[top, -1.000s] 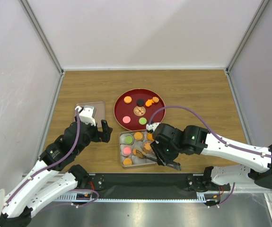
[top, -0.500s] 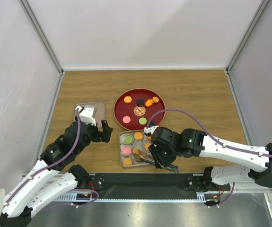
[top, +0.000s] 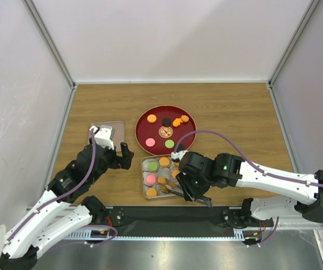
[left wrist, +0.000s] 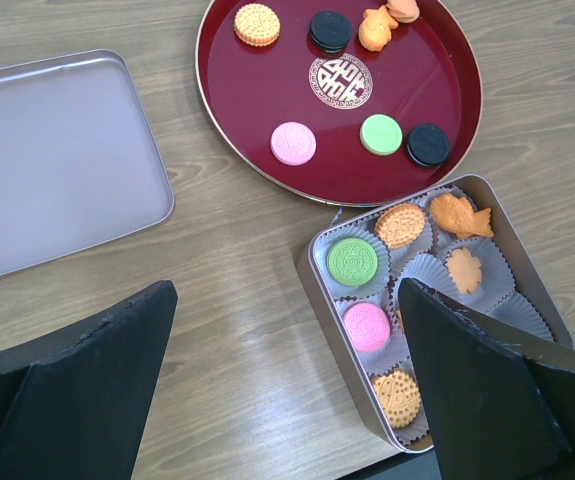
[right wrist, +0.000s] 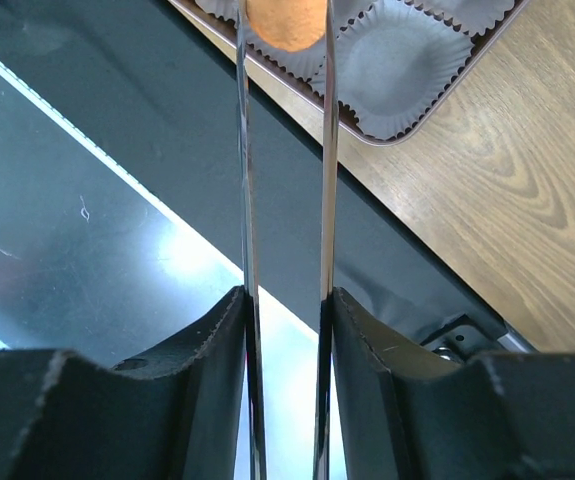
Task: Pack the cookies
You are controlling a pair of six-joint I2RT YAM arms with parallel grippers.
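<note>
Over the last second the right arm has barely moved, keeping its load over the tin's near row; the left arm has not moved. Nearest us, the right gripper (right wrist: pixel 285 300) is clamped on thin metal tongs (right wrist: pixel 242 180), and an orange cookie (right wrist: pixel 285 22) sits pinched between their tips. The tongs' long axis runs from the near right up toward the tin (left wrist: pixel 312 262). An empty paper cup (right wrist: pixel 399 65) lies just right of the cookie, at the tin's near right corner, but we judge the drop needs no shift. Left of the tin, the left gripper (left wrist: pixel 287 290) hovers spread wide, holding nothing, near the lid (left wrist: pixel 57 160). Farthest, more cookies (left wrist: pixel 294 143) wait on the red tray (left wrist: pixel 437 90), closer to the right arm.
</note>
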